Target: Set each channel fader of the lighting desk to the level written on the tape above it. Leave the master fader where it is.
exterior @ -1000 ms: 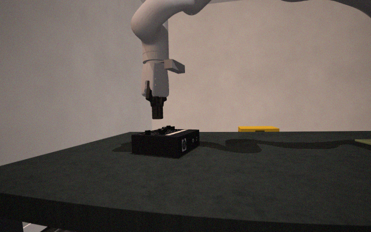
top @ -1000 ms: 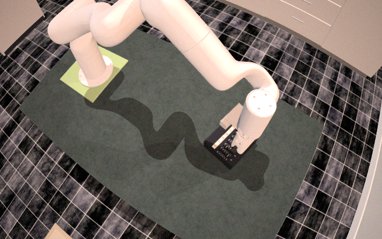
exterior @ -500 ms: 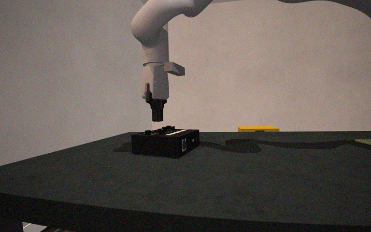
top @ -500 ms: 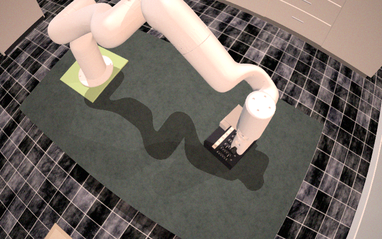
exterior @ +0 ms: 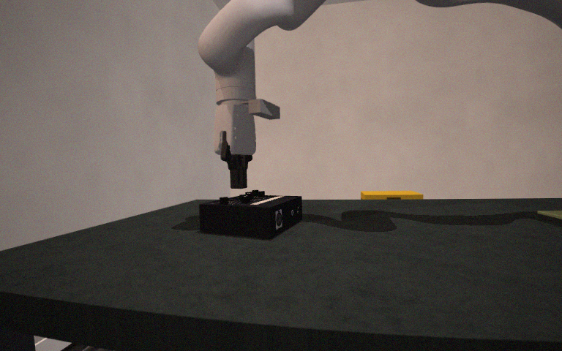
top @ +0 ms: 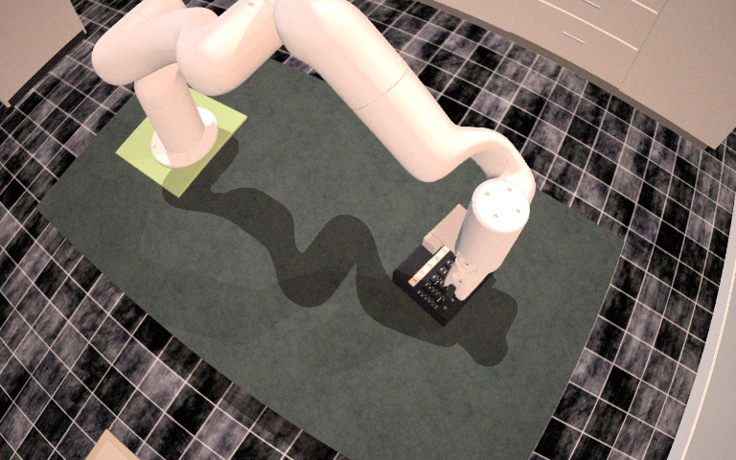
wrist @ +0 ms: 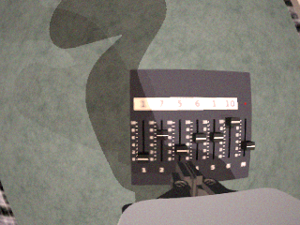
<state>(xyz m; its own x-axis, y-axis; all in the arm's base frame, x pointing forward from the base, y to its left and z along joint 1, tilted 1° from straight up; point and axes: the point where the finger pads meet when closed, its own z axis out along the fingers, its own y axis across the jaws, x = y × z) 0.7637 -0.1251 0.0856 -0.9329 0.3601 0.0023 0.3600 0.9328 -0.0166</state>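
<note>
The black lighting desk [top: 412, 269] [exterior: 235, 217] [wrist: 187, 84] lies on the dark green table. A pale tape strip [top: 430, 264] [wrist: 186, 104] [exterior: 267, 199] runs along its top edge above a row of several faders. In the wrist view the fader caps sit at different heights: the leftmost cap [wrist: 142, 157] is lowest, the sixth cap [wrist: 234, 122] is highest, and the rightmost cap [wrist: 247, 145] sits well below a red mark. My gripper [exterior: 238, 184] [wrist: 182, 173] [top: 451, 288] is shut and empty. It hangs a short way above the desk, over the front ends of the middle faders.
The arm's base stands on a light green plate [top: 135, 146] at the table's far corner. A yellow flat box [exterior: 391, 194] lies beyond the table. The arm's shadow crosses the table top [top: 304, 243]. Cabinets stand beyond the tiled floor.
</note>
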